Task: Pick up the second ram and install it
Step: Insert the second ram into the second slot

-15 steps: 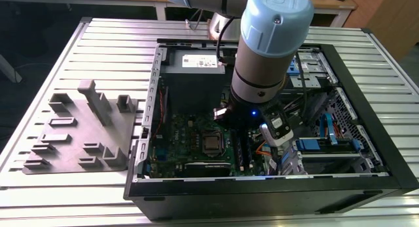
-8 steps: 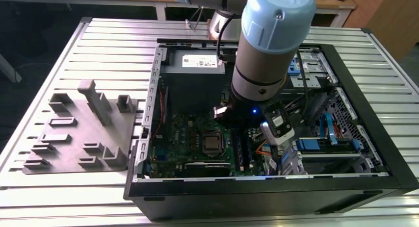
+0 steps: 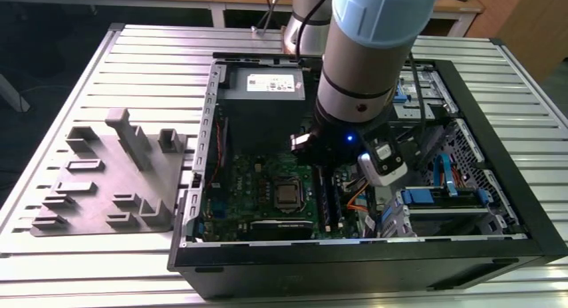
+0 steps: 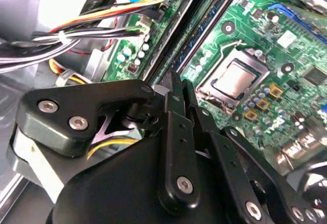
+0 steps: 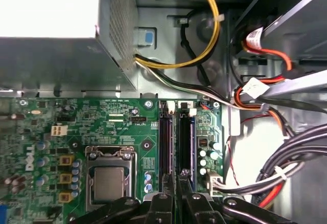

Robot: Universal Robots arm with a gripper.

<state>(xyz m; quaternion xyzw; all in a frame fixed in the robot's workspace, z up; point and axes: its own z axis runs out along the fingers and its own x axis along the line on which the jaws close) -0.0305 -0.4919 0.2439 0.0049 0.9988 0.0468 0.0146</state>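
My gripper (image 5: 176,185) hangs low inside the open computer case (image 3: 355,271), over the motherboard's two long black slots (image 5: 166,142) beside the processor socket (image 5: 109,182). Its black fingers (image 4: 173,132) stand pressed together. Between them I see nothing held. They lie in line with the narrow gap between the two slots. How high they sit over the board I cannot tell. In the exterior view the gripper (image 3: 324,165) is at the far end of the slots.
The grey power supply (image 3: 266,88) fills the case's far end. Bundled cables (image 5: 265,178) and a drive cage (image 3: 443,201) crowd the side of the slots away from the socket. A grey holder with upright blocks (image 3: 116,181) lies on the slatted table at the exterior view's left.
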